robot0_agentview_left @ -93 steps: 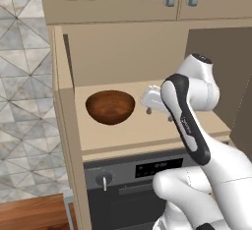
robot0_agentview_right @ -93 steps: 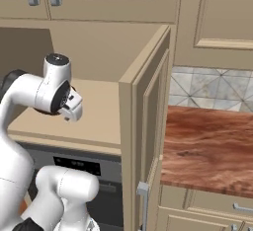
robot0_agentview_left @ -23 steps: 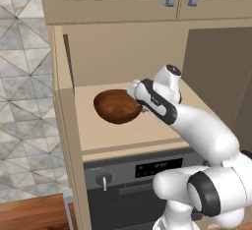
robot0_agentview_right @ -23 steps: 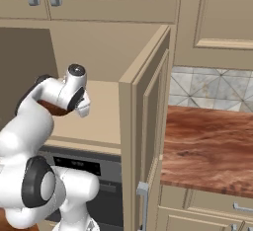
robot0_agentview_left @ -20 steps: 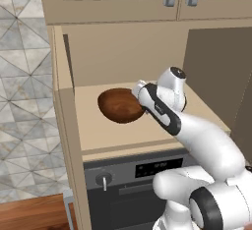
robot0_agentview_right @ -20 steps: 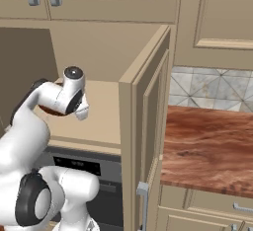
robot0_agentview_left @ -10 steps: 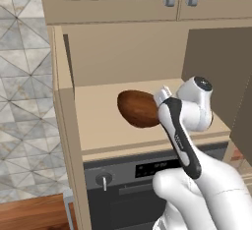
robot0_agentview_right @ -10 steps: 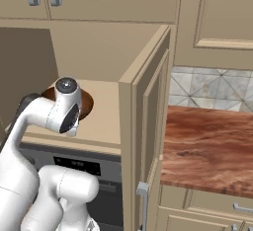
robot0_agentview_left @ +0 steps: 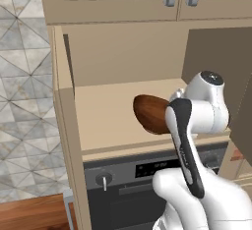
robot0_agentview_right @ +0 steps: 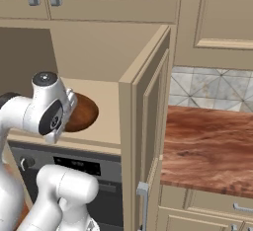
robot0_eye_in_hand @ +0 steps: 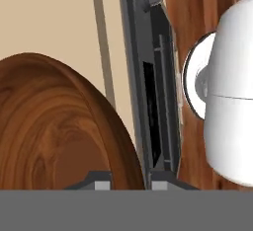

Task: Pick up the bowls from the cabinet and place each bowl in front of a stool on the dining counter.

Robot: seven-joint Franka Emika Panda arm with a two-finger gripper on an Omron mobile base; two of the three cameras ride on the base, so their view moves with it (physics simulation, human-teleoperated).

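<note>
- The gripper [robot0_eye_in_hand: 126,181] is clamped narrow on the rim of a bowl [robot0_agentview_left: 150,114], one fingertip inside the wall and one outside, as the hand view shows at its bottom edge.
- A rim pinch makes sense here, I'd say: the bowl is far too wide for the jaws to span, so the thin wall is the only part they can close on.
- The bowl hangs tipped up on edge, clear of the shelf [robot0_agentview_left: 106,121], near the shelf's front edge and towards its right side in the left base view.
- In that view its rounded underside faces left and its mouth turns towards the wrist; in the right base view the bowl [robot0_agentview_right: 81,112] peeks out as a brown disc behind the hand.
- Being round, it has no true long axis; its wide face stands close to vertical, not level.
- That tilt probably comes from the wrist being turned sideways to draw the bowl out of the cabinet [robot0_agentview_right: 129,84].
- Outward: the cabinet doors stand open on both sides, with a dark oven front [robot0_agentview_left: 142,175] below the shelf.
- Further right, a reddish wood-grain surface [robot0_agentview_right: 207,151] runs past the right door.
- Judging the task: this bowl is in hand and still inside the cabinet, not yet carried to a stool.
</note>
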